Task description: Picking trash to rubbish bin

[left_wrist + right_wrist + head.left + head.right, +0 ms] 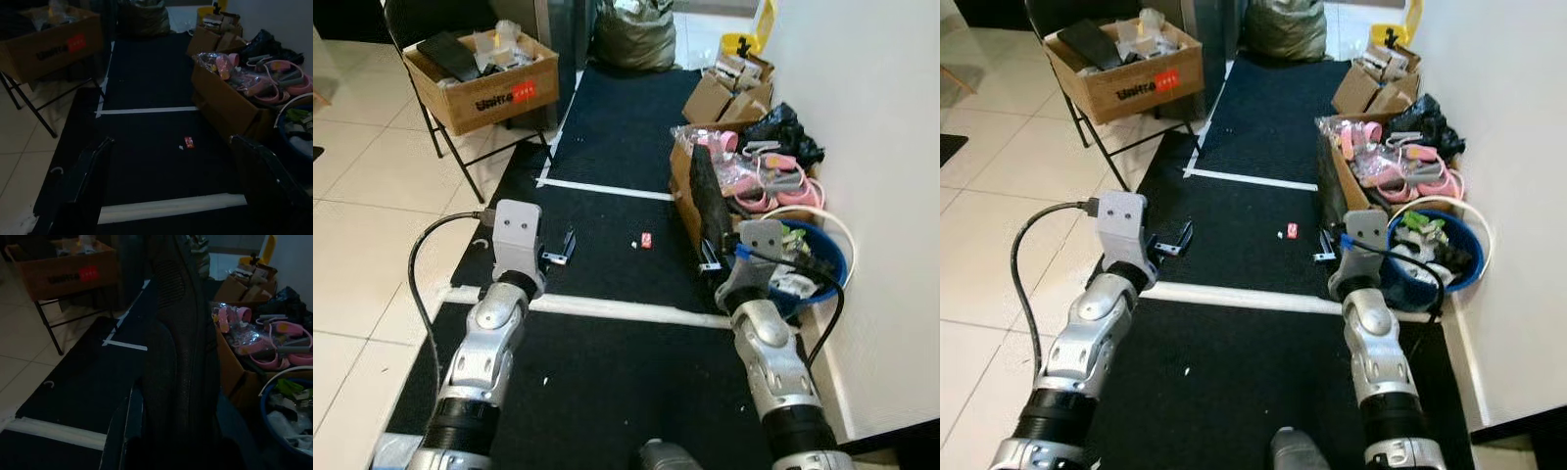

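Red wrapper [646,240] lies on the black mat [607,186], ahead between both arms. Left pincer [171,186] hangs spread, farther from it. Right pincer [712,257] pinches a black slab [181,357] beside the blue bin [837,257]; release over the rim first.

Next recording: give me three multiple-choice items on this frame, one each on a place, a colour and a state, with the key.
1. Where does the small red wrapper lie?
A. on the black mat
B. in the blue bin
C. on the white tiles

2. What colour is the round bin by the wall?
A. yellow
B. blue
C. grey

3. How is the left end effector?
A. shut on the wrapper
B. open, holding nothing
C. shut on a cable

Key: 1 A, it lies on the black mat between the white tape lines; 2 B, its rim is blue; 3 B, the left wrist view shows its fingers spread apart.
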Tool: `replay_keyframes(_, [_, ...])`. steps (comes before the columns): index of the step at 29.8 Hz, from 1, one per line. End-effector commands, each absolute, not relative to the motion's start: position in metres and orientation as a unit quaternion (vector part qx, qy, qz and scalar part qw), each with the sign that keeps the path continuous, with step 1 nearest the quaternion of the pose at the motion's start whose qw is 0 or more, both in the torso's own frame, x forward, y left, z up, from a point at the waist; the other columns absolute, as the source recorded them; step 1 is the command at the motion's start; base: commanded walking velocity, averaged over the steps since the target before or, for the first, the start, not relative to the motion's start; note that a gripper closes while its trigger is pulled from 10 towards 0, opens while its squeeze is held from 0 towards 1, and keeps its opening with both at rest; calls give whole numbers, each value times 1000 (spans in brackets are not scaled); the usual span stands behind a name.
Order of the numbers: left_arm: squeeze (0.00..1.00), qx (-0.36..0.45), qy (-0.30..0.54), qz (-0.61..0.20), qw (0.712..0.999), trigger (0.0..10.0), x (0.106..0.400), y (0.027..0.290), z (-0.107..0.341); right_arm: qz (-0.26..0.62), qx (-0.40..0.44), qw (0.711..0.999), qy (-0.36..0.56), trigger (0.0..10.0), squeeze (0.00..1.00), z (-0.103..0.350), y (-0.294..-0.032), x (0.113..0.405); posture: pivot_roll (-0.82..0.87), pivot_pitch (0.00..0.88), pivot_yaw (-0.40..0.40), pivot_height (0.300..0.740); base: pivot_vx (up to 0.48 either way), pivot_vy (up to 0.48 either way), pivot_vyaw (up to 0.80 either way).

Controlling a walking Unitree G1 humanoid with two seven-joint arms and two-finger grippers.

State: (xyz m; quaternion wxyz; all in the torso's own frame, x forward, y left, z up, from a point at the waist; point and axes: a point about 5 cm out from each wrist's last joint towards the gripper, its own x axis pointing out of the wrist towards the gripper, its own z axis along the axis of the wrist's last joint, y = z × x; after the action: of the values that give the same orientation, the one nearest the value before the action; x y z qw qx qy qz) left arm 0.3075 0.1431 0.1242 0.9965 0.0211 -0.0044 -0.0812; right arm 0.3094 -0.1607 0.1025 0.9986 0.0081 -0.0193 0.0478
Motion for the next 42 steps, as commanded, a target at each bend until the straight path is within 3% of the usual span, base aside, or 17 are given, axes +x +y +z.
replay_keyframes(1, [0, 11, -2, -84, 996, 10000, 307, 141, 122, 46, 12, 998, -28, 10000, 0, 104, -162, 310, -74, 55, -6, 740, 285, 0, 0])
replay_keyframes(22, [0, 11, -2, -85, 996, 10000, 307, 141, 122, 44, 20, 999, -20, 10000, 0, 102, -163, 311, -73, 57, -9, 740, 284, 0, 0])
replay_keyframes(32, [0, 11, -1, -85, 996, 10000, 307, 142, 122, 43, 21, 999, -18, 10000, 0, 101, -163, 311, -70, 62, -9, 740, 284, 0, -594])
replay_keyframes(42, [0, 12, 1, -87, 996, 10000, 308, 142, 122, 43, 16, 999, -17, 10000, 0, 100, -162, 311, -69, 65, -7, 740, 284, 0, 0])
